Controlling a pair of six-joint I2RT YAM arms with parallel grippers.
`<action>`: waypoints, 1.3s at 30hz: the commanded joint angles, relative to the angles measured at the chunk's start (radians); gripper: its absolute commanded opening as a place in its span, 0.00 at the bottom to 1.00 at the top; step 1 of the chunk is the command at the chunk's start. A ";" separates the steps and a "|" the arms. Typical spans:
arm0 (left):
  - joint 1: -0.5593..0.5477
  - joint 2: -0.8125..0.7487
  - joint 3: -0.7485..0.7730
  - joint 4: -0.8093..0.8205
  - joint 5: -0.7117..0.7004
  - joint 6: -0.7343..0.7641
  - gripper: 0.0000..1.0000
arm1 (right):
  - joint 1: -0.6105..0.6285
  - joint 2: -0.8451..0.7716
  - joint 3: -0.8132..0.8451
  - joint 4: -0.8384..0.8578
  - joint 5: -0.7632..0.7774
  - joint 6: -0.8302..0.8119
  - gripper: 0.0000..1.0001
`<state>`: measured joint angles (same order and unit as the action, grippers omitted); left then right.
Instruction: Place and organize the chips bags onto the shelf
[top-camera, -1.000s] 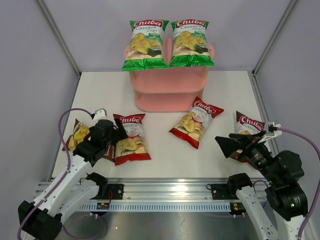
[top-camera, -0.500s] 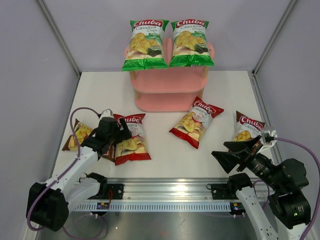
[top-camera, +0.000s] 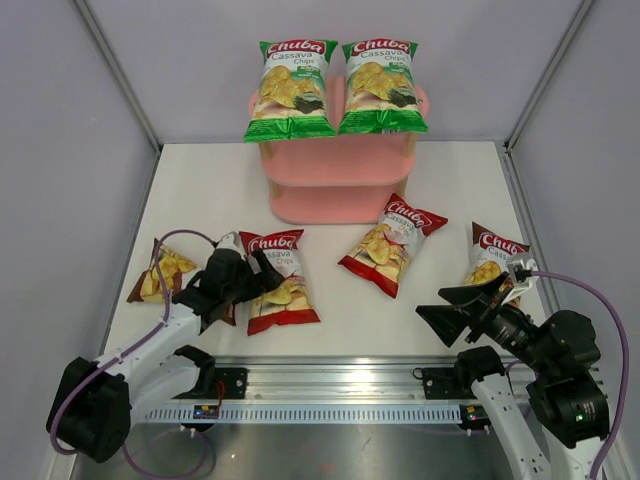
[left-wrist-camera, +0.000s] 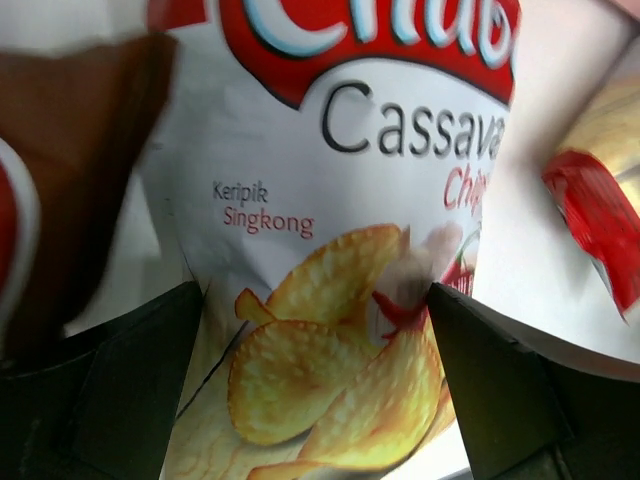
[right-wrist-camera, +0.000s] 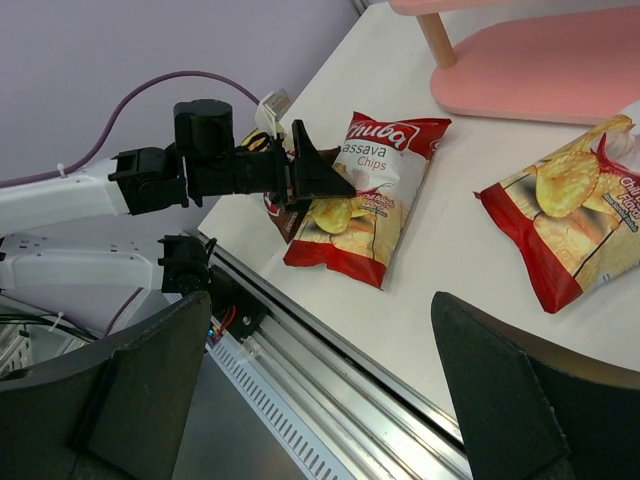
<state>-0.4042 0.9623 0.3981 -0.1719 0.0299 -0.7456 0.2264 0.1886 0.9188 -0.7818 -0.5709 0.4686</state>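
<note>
From above, count six chips bags (top-camera: 392, 245): two green bags (top-camera: 291, 90) on the pink shelf (top-camera: 330, 205), top board. On the table (top-camera: 200, 190), two red bags (top-camera: 285, 285), one brown bag (top-camera: 160, 272), and a sixth bag (top-camera: 490, 250) part hidden behind the right arm, colour unsure.

Left wrist: left gripper (left-wrist-camera: 315, 290) open across the left red bag (left-wrist-camera: 330, 200).

Right wrist: right gripper (right-wrist-camera: 320, 300) spread wide, empty.

Light, puffy, slick, crushable; best pinched at a seam edge.

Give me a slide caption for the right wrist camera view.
Open right claw frames the left claw open at a red chips bag, pink shelf behind.
</note>
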 joint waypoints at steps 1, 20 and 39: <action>-0.079 -0.048 -0.031 0.049 0.013 -0.086 0.99 | -0.002 -0.011 -0.020 0.053 -0.038 0.033 0.99; -0.183 -0.161 -0.214 0.127 -0.127 -0.264 0.99 | -0.004 -0.006 -0.075 0.084 -0.067 0.077 1.00; -0.306 -0.287 -0.309 0.305 -0.196 -0.459 0.33 | -0.002 -0.043 -0.357 0.346 -0.158 0.330 0.99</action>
<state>-0.6830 0.7097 0.1104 0.1612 -0.1005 -1.1633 0.2264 0.1612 0.6266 -0.5629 -0.6754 0.6884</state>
